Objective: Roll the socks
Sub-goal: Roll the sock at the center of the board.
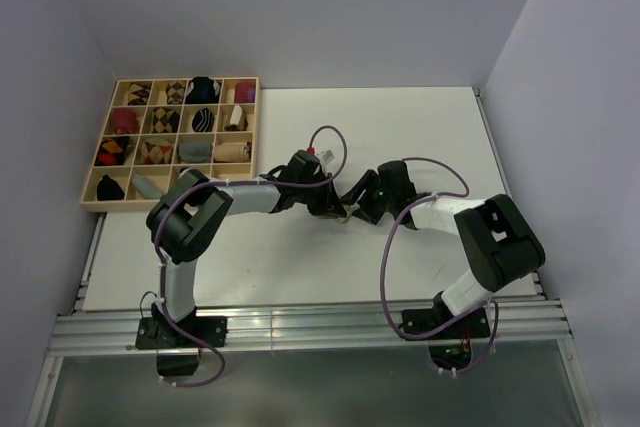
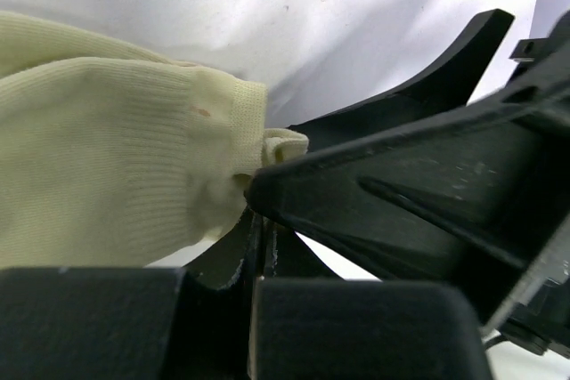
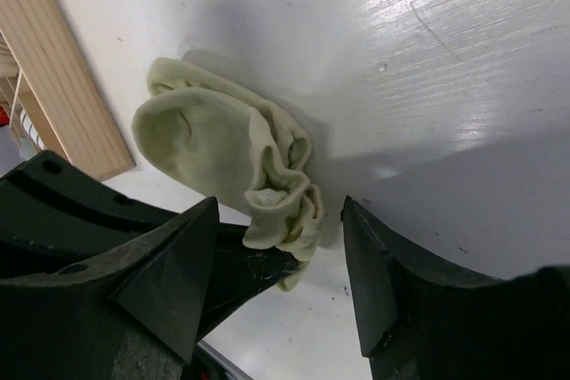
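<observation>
The pale yellow-green sock [image 3: 214, 149] lies bunched on the white table [image 3: 445, 60], its cuff end crumpled. My left gripper [image 2: 258, 220] is shut, pinching the sock's [image 2: 107, 157] edge at its tips. Its dark fingers [image 3: 240, 264] reach in under the crumpled end in the right wrist view. My right gripper [image 3: 278, 211] is open, with one finger on each side of that crumpled end, not touching it. In the top view both grippers meet mid-table, left [image 1: 333, 207] and right [image 1: 354, 211], and cover the sock. The striped sock is in the wooden tray.
A wooden compartment tray [image 1: 98, 202] with several rolled socks stands at the table's back left. Its edge [image 3: 62, 86] lies close beyond the sock in the right wrist view. Grey walls close in the table on three sides.
</observation>
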Controlling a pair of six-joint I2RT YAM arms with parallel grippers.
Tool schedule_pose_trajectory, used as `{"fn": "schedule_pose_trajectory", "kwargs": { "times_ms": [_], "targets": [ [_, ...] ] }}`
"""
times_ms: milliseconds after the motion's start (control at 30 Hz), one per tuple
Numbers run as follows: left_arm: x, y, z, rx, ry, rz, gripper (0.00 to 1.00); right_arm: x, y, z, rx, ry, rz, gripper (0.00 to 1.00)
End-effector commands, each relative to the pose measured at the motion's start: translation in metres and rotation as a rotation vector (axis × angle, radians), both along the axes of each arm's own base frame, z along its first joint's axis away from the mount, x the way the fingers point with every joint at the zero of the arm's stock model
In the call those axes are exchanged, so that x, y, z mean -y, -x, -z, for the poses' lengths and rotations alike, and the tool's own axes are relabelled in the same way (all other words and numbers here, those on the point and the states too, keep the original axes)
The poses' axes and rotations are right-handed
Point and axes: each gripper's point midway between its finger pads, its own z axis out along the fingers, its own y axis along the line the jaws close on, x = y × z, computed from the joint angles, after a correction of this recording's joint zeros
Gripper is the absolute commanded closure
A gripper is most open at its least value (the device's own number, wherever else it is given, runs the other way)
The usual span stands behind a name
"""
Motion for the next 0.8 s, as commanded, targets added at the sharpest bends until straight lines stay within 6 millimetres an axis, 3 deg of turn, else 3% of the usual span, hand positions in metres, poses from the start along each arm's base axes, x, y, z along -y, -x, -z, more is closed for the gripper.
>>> {"fn": "schedule_pose_trajectory", "kwargs": {
  "times_ms": [0,200,400,500,533,633,767],
  "targets": [
    [0.003,-0.007,-0.029,0.114,0.022,0.000,1.00,-0.007,-0.010,-0.006,0.026,-0.010,0.009,0.35],
    [0.005,-0.004,-0.028,0.134,0.006,0.017,0.99,-0.006,-0.008,-0.003,0.018,-0.001,0.008,0.54],
    [0.006,0.003,-0.028,0.176,-0.027,0.051,0.98,-0.005,-0.008,-0.004,0.015,0.011,0.003,0.81],
    [-0.003,0.003,-0.031,0.235,-0.069,0.047,0.86,-0.002,-0.006,-0.004,0.010,0.028,-0.001,0.92],
    [-0.006,0.002,-0.032,0.252,-0.080,0.043,0.72,-0.002,-0.005,-0.003,0.005,0.031,-0.002,0.97],
    [-0.016,-0.003,-0.039,0.340,-0.142,0.040,0.47,-0.002,-0.003,-0.001,-0.006,0.035,-0.006,1.00],
    [-0.019,-0.004,-0.049,0.448,-0.203,0.050,0.35,-0.002,-0.002,-0.001,-0.016,0.032,-0.010,1.00]
  ]
}}
